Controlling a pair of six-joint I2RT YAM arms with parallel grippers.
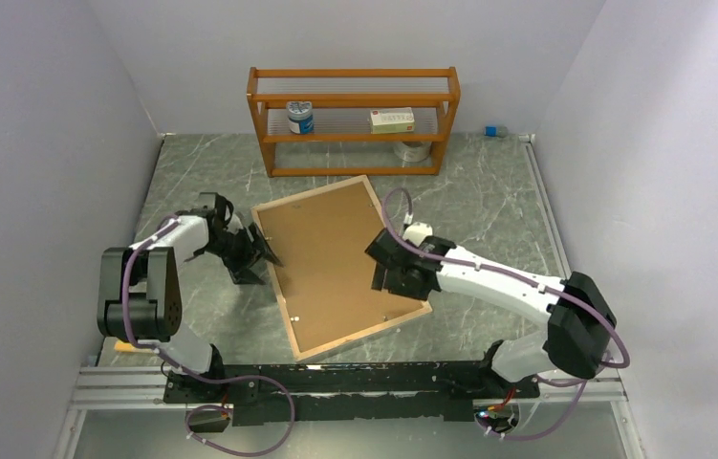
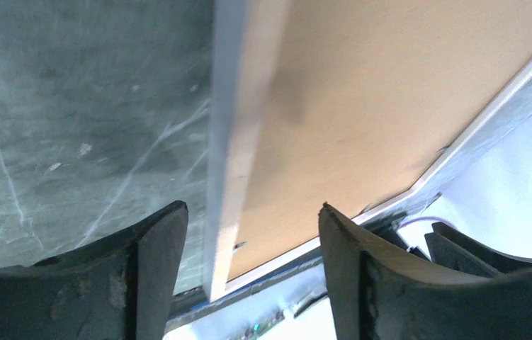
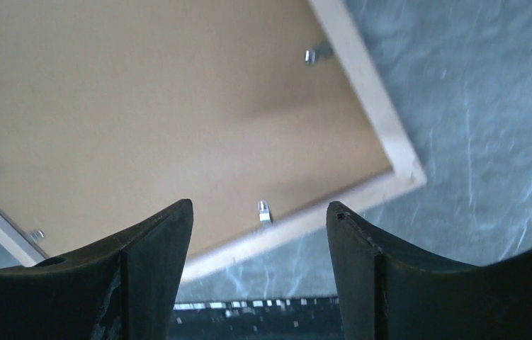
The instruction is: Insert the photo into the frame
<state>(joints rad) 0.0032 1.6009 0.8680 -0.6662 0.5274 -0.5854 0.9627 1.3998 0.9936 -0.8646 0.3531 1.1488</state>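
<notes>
The frame (image 1: pixel 364 333) lies face down on the marble table, light wood back rim up, with the brown backing board (image 1: pixel 331 258) inside it. No photo shows in any view. My left gripper (image 1: pixel 264 251) is open at the frame's left edge. In the left wrist view (image 2: pixel 252 212) the rim (image 2: pixel 231 142) runs between its fingers without touching them. My right gripper (image 1: pixel 380 273) is open and empty above the frame's right side. In the right wrist view (image 3: pixel 259 212) it hovers over the near rim (image 3: pixel 369 78) and a small metal tab (image 3: pixel 264 211).
An orange wooden shelf rack (image 1: pixel 355 120) stands at the back with a jar (image 1: pixel 299 118), a small box (image 1: pixel 392 120) and a metal roll (image 1: pixel 414 150). The black mounting rail (image 1: pixel 336 378) runs along the near edge. Grey walls close in left and right.
</notes>
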